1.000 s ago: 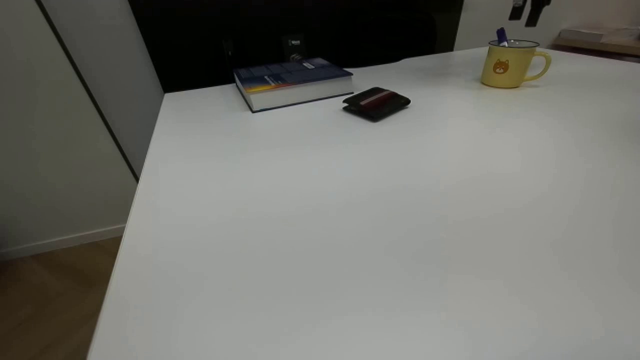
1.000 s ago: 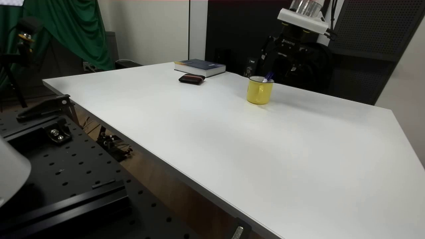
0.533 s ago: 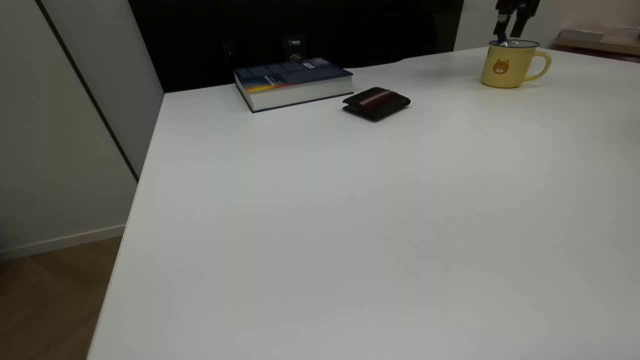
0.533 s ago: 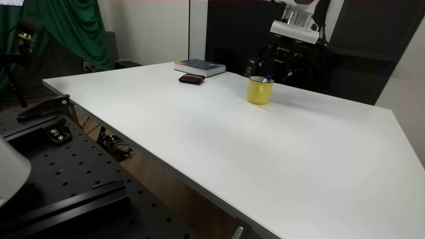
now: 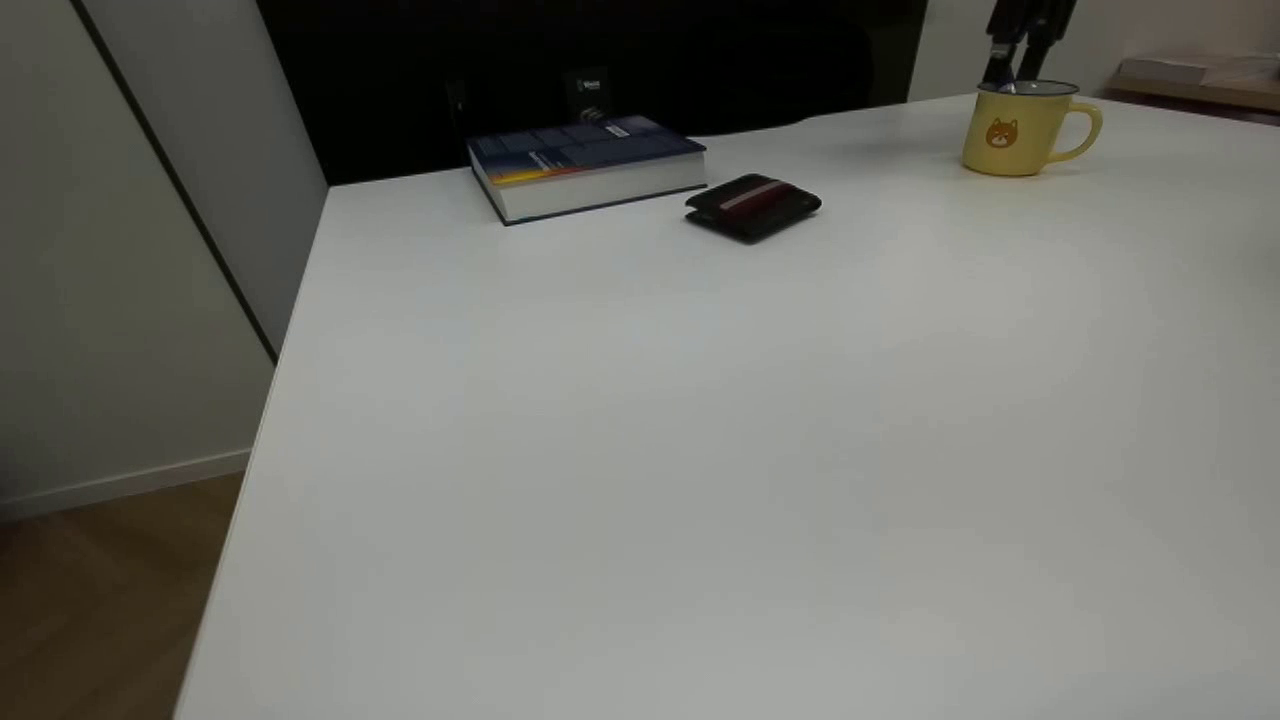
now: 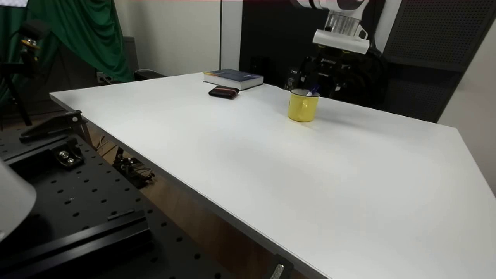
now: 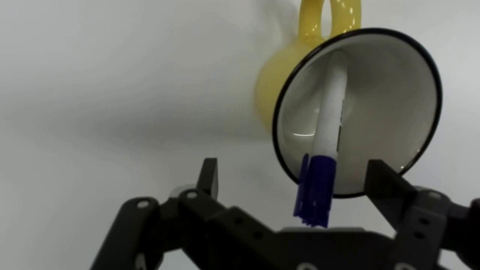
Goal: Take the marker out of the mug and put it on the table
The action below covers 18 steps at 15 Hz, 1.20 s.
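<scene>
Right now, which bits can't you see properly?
Marker: bottom hidden by the mug in both exterior views.
Gripper: top cut off by the upper edge in an exterior view.
Handle: cut off by the wrist view's upper edge.
Book: lettering too small to read in an exterior view.

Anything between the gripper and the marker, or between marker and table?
Nothing visible stands between the open gripper and the blue cap of the marker. The mug surrounds the marker's lower part, so that likely needs lifting clear before reaching the table.
</scene>
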Tool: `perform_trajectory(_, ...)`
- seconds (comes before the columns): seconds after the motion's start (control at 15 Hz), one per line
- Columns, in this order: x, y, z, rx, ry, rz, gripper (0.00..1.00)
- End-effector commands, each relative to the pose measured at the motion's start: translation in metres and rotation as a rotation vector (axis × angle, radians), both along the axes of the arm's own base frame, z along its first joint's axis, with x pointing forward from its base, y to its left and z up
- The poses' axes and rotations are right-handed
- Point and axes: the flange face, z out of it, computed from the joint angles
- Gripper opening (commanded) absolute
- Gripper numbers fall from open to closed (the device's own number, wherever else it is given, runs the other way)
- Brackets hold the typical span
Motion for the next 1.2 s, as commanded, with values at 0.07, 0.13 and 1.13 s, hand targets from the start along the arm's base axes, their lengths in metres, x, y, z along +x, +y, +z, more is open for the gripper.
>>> perform_trajectory(0.07, 0.0049, 0.0006, 0.0002, -0.04, -0.016, -0.012, 1.0)
perform_trajectory(0.13, 0.0052, 0.0008, 0.0011, -0.046, -0.022, -0.008, 1.0)
perform_trajectory(1.13, 0.0059, 0.0081, 0.009, -0.113, 0.008, -0.024, 1.0)
